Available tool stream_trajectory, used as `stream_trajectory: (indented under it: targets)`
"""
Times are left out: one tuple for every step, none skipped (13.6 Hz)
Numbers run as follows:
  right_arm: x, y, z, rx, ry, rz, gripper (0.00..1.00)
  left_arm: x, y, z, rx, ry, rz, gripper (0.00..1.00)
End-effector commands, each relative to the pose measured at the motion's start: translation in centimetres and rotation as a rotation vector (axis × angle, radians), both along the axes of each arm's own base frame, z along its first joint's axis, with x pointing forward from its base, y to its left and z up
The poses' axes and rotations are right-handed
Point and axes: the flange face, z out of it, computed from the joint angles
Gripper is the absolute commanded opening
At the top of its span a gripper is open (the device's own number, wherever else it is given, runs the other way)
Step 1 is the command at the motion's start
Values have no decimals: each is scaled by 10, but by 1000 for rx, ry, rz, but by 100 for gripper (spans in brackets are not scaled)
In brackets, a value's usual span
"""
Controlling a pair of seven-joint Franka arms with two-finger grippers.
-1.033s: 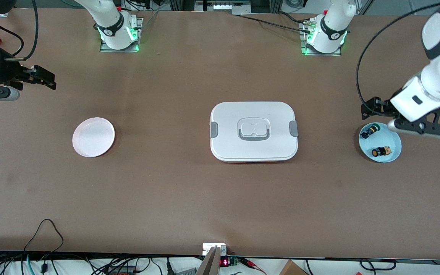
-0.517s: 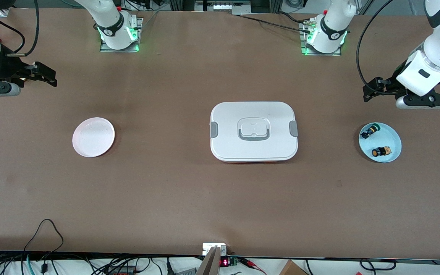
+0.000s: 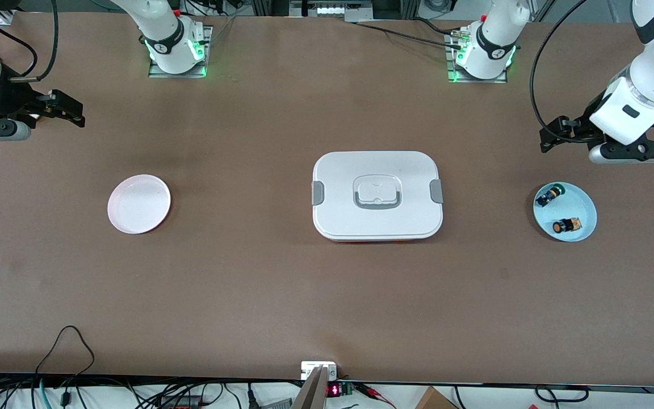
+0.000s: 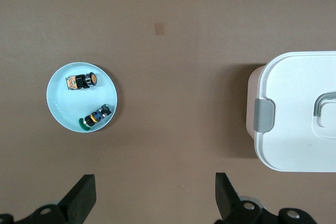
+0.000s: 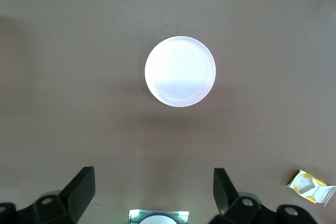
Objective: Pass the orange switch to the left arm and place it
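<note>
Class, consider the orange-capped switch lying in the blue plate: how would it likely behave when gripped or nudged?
The orange switch lies on its side and looks cylindrical, so a nudge would probably roll it within the blue plate. It is tiny, so it is likely light and stiff, but could slip or twist out of the open left pincer if gripped off-center.

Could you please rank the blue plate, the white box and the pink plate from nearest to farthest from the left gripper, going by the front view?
1. Blue plate, just below the left gripper.
2. Box, mid-table.
3. Pink plate, toward the right arm's end.
</note>
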Motion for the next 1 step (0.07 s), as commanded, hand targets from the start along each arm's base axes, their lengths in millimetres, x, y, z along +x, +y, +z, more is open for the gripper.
stream_trajectory:
  targets:
    - [-6,2,2,-2,-10,6,100,1,-4,1,1,3,1,100]
